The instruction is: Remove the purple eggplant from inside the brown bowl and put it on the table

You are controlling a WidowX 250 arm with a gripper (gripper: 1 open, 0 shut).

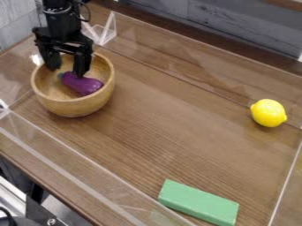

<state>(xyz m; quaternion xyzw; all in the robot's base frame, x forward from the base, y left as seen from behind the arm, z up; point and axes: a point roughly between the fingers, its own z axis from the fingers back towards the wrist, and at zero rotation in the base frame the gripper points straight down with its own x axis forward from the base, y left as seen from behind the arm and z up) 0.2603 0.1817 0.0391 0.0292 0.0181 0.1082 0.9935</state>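
Purple eggplant [83, 84] lies inside the brown bowl [73, 99], directly beside and partly beneath the end effector [66, 64], its long axis slanting across the bowl's interior. The end effector points down into the bowl, its two dark fingers spread apart, one on each side of a gap. Whether either finger touches the eggplant cannot be determined from this view.

The bowl is round, light brown and thick-rimmed; it stands upright on the worktop [165, 97], below the end effector. The worktop is a broad brown surface with wood grain running along it, marked by fine darker lines. Clear walls [104, 30] border it, with a bright, reflective portion close to the end effector.

On the same surface, well apart from the end effector and across the open wood, rests a yellow lemon [268, 112]. A green rectangular block [199, 203] lies flat, also well apart from the end effector, at the near part of the worktop. Past the far border of the worktop, a grey panelled surface [260, 26] is visible. Dark equipment and cables [26, 201] occupy the area outside the near border.
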